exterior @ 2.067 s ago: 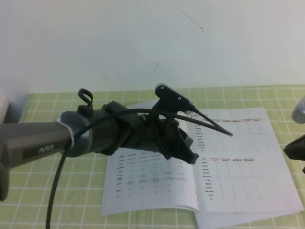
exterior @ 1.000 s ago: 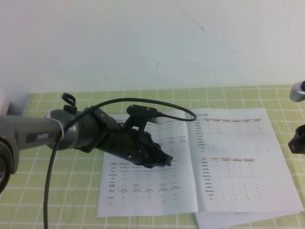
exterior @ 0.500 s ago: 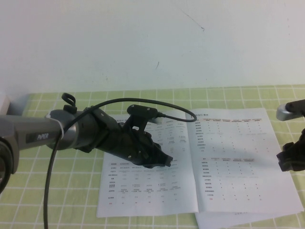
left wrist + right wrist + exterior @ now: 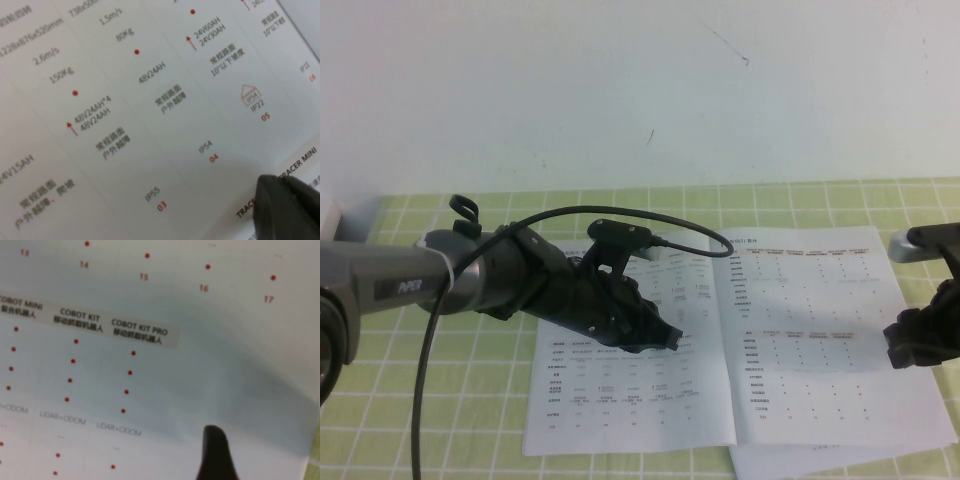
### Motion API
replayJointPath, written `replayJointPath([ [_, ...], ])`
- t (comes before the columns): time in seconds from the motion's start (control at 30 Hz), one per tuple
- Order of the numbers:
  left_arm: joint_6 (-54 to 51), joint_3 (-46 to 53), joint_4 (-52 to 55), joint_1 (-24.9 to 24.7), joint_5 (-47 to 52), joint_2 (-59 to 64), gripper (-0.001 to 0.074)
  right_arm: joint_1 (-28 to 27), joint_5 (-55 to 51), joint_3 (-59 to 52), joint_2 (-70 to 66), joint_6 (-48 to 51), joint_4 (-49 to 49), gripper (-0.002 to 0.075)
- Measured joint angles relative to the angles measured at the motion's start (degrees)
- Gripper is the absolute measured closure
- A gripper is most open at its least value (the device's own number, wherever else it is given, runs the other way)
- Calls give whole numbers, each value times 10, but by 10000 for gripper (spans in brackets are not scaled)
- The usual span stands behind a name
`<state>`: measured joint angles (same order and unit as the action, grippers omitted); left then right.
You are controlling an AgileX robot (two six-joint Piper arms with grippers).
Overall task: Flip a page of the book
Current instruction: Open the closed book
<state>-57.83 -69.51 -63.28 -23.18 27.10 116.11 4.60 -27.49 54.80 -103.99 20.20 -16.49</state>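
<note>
The book (image 4: 620, 400) lies open and flat on the green checked cloth. My left gripper (image 4: 670, 340) is shut and empty, its tip down on the left page near the spine; in the left wrist view its tip (image 4: 285, 206) rests on printed table text (image 4: 150, 100). The page (image 4: 820, 320) on the right, with dotted tables under reddish headings, lies flat. My right gripper (image 4: 912, 345) hangs over that page's outer edge; the right wrist view shows its dark tip (image 4: 215, 455) just above the sheet (image 4: 150, 365), near its edge.
A loose white sheet (image 4: 800, 462) sticks out under the book's front edge. The green checked cloth (image 4: 440, 400) covers the table. A white wall (image 4: 620, 90) stands close behind. The left arm's black cable (image 4: 420, 380) loops over the left side.
My right gripper has come in from the right edge, leftward over the right page's outer edge. My left gripper earlier came down onto the left page and has held still since.
</note>
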Motion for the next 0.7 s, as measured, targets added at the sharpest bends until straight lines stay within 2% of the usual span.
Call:
replayJointPath([
  [0.7,-11,0,0,0,4,0,739,0,3,1,-15,16,-37,288],
])
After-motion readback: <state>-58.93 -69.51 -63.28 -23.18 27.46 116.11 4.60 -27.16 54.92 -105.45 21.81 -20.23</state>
